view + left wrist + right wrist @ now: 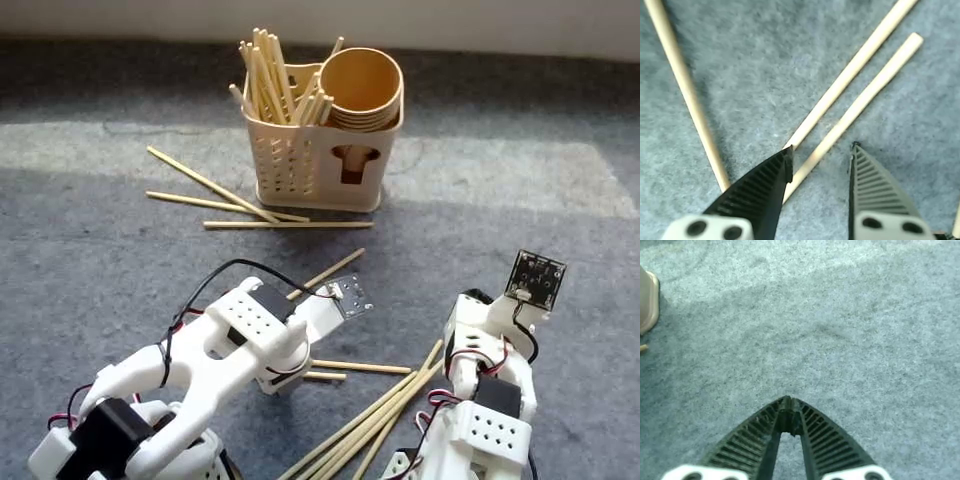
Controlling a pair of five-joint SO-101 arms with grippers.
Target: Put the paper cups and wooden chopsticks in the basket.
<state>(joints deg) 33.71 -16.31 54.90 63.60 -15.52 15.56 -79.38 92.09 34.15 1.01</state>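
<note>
Toward twelve o'clock in the high view, the basket is being shown upright on the grey carpet. The paper cups are being held nested in its three o'clock compartment, and the upright chopsticks are being kept in its nine o'clock compartment, fanning above the rim.

At seven o'clock of the basket, three loose chopsticks are lying flat, their ends gathered close to the basket's front wall. Open carpet is being left at three o'clock of the basket and across the band between it and the arms. That band is being crossed only by a single chopstick lying at a slant.

Toward six o'clock, a bundle of chopsticks is lying between the left arm and the right arm, running off the frame's near edge.

In the left wrist view, the left gripper is being held spread just above the carpet. A straddled chopstick is passing between its jaws, ungrasped, and a neighbouring chopstick is ending against one fingertip.

In the right wrist view, the right gripper is being held clenched on nothing, with bare carpet ahead of it.
</note>
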